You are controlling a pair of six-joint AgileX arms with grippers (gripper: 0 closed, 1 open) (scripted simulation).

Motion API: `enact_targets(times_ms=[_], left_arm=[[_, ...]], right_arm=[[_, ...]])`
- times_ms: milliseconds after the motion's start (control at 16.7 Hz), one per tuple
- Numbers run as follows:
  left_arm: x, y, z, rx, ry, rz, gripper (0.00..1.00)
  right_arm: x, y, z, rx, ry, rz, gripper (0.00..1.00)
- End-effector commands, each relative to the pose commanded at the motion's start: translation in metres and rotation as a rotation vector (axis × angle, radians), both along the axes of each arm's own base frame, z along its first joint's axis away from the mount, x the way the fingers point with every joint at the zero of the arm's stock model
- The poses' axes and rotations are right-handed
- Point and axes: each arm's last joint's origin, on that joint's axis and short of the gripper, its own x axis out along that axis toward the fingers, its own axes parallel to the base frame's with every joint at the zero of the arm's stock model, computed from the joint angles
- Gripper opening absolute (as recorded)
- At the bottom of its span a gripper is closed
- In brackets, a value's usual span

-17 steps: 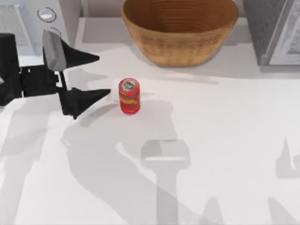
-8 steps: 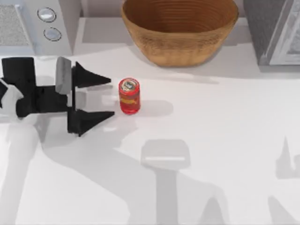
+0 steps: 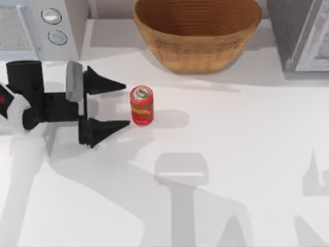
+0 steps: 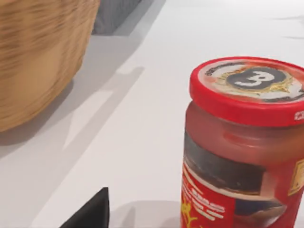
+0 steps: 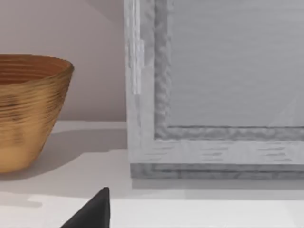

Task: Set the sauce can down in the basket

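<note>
Red and small, the sauce can (image 3: 142,105) stands upright on the white bench (image 3: 247,154), left of the middle, with its printed lid facing up. From the left wrist view the can (image 4: 244,147) looms close, a red lid with a figure on it above a red label with yellow marks. The left gripper (image 3: 122,104) lies low at the left side of the bench, pointing right toward the can, its two black fingers (image 3: 105,86) spread wide apart, one on the far side and one on the near side. The fingertips reach just short of the can's left flank, and the can stands beside the gap between them rather than inside it; nothing is held. The basket (image 3: 197,32), a tan woven bowl with ribbed rings inside, sits at the far edge of the bench, beyond the can and a little to its right, well apart from it. A pale appliance with two round knobs (image 3: 50,25) stands at the far left, and a grey framed box (image 3: 300,33) at the far right. The right wrist view takes in the basket (image 5: 28,109) beside that grey frame (image 5: 213,95), with one black fingertip (image 5: 92,211) at its lower edge; whether the right fingers are apart or together I cannot tell.
</note>
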Motion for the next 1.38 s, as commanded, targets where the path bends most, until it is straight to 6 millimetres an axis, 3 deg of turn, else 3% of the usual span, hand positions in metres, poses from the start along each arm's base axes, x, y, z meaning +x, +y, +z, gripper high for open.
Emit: enact_targets(times_ms=[480,780,1380], left_arm=[[0.006,-0.056,-0.005,0.000,0.000,0.001,1.00],[0.005,-0.061,-0.006,0.000,0.000,0.001,1.00],[0.005,-0.061,-0.006,0.000,0.000,0.001,0.25]], right_arm=[[0.000,0.000,0.000,0.000,0.000,0.000,1.00],[0.000,0.000,0.000,0.000,0.000,0.000,1.00],[0.000,0.000,0.000,0.000,0.000,0.000,1.00]])
